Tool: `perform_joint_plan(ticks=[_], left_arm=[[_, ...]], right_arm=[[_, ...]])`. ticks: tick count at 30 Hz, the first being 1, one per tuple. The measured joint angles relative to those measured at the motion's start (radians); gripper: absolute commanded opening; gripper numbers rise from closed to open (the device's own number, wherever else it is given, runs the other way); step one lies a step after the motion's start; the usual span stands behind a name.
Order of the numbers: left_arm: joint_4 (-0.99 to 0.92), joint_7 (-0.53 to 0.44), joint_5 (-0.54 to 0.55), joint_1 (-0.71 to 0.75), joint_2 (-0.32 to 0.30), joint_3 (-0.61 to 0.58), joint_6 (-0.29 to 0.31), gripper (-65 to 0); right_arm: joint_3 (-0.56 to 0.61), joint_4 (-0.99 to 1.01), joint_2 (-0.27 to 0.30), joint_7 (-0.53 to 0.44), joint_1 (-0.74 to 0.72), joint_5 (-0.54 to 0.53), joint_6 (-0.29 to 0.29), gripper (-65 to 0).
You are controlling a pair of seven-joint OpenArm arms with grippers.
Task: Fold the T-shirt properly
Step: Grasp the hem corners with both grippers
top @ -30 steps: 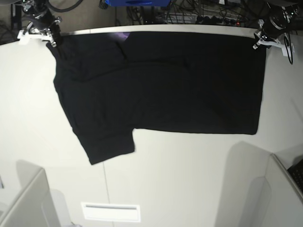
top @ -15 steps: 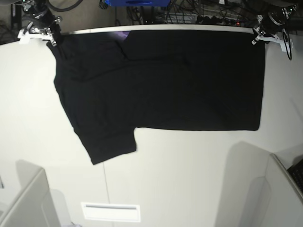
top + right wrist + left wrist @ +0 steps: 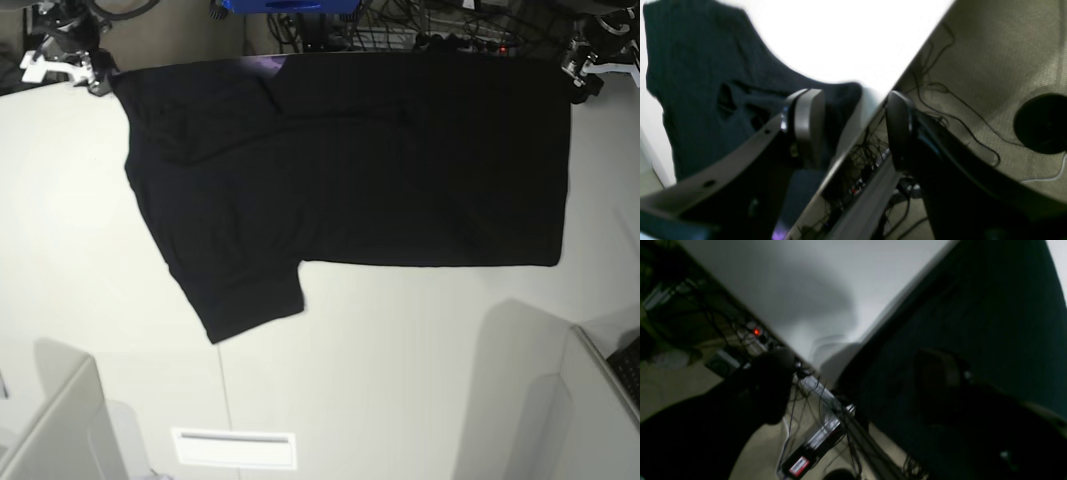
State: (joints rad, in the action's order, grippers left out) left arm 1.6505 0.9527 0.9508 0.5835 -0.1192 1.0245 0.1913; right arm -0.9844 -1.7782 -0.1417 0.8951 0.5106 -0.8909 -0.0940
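Base view: T-shirt (image 3: 350, 170) lies flat along the worktop (image 3: 400, 360) far edge. Right gripper (image 3: 853, 126) fingers spread wide, empty; left gripper (image 3: 857, 380) likewise apart.

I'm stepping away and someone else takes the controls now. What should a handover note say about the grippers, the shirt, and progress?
Right gripper: jaws apart at the far table edge, nothing between them; shirt corner lies beside one finger.
Left gripper: at the shirt's other far corner; jaws apart.
T-shirt: folded in half lengthwise on the white table, plain black side up, far edge at the table's far edge, one sleeve pointing toward the near side, a sliver of purple print showing near the collar.
Done: shirt folded in half lengthwise.
Left: the remaining folds.
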Motion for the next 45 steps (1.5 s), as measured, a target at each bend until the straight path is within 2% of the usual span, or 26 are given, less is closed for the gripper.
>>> perform_joint_plan(ticks=[7,9,12,14,16,20,22,25,28,31,35,37,40,45], left_arm=[[0.132,0.000,0.002,-0.010,0.000,-0.001,0.002,-10.2],[0.176,0.005,-0.001,-0.022,-0.002,0.000,-0.002,-10.4],[0.201,0.008,0.000,-0.078,-0.023,-0.002,0.003,-12.5],[0.200,0.005,-0.001,-0.131,-0.026,-0.005,0.003,-21.7],[0.198,0.006,0.000,-0.168,-0.025,-0.007,0.004,-37.0],[0.197,0.010,-0.008,-0.201,-0.025,-0.004,0.000,-64.7],[0.196,0.008,-0.003,-0.217,-0.026,-0.005,0.000,-65.0],[0.194,0.013,-0.004,-0.215,-0.037,-0.007,0.000,-65.0],[0.156,0.003,-0.007,-0.202,-0.098,-0.048,-0.003,-65.0],[0.090,0.005,-0.003,-0.208,-0.131,-0.087,-0.001,-65.0],[0.022,0.010,-0.014,-0.200,-0.139,-0.091,-0.004,-50.7],[0.018,0.009,-0.013,-0.204,-0.142,-0.092,-0.004,-47.2],[0.018,0.005,-0.007,-0.216,-0.145,-0.095,-0.003,-47.4],[0.015,0.005,-0.007,-0.212,-0.150,-0.097,-0.003,-47.4]], right_arm=[[-0.005,-0.058,0.051,0.007,-0.071,0.008,-0.001,-36.6],[0.006,-0.063,0.088,0.018,-0.142,0.005,-0.001,-36.5],[0.143,-0.045,0.172,0.000,-0.244,0.004,-0.001,-36.8],[0.249,0.001,0.204,-0.003,-0.323,0.049,-0.002,-36.9],[0.338,0.068,0.203,0.003,-0.416,0.108,-0.003,-36.9],[0.443,0.243,0.203,0.006,-0.603,0.299,-0.002,-36.6],[0.494,0.364,0.208,-0.028,-0.705,0.376,-0.002,-36.5],[0.550,0.551,0.208,-0.146,-0.810,0.432,-0.004,-34.4],[0.596,0.748,0.221,-0.204,-0.885,0.483,-0.001,-29.4],[0.629,0.895,0.246,-0.262,-0.946,0.481,-0.007,-29.3],[0.697,0.946,0.257,-0.288,-0.975,0.483,-0.007,-29.3],[0.743,0.945,0.256,-0.295,-0.972,0.488,-0.006,-29.4],[0.814,0.937,0.253,-0.312,-0.962,0.481,-0.010,-29.4],[0.867,0.934,0.253,-0.320,-0.956,0.480,-0.011,-29.6]])
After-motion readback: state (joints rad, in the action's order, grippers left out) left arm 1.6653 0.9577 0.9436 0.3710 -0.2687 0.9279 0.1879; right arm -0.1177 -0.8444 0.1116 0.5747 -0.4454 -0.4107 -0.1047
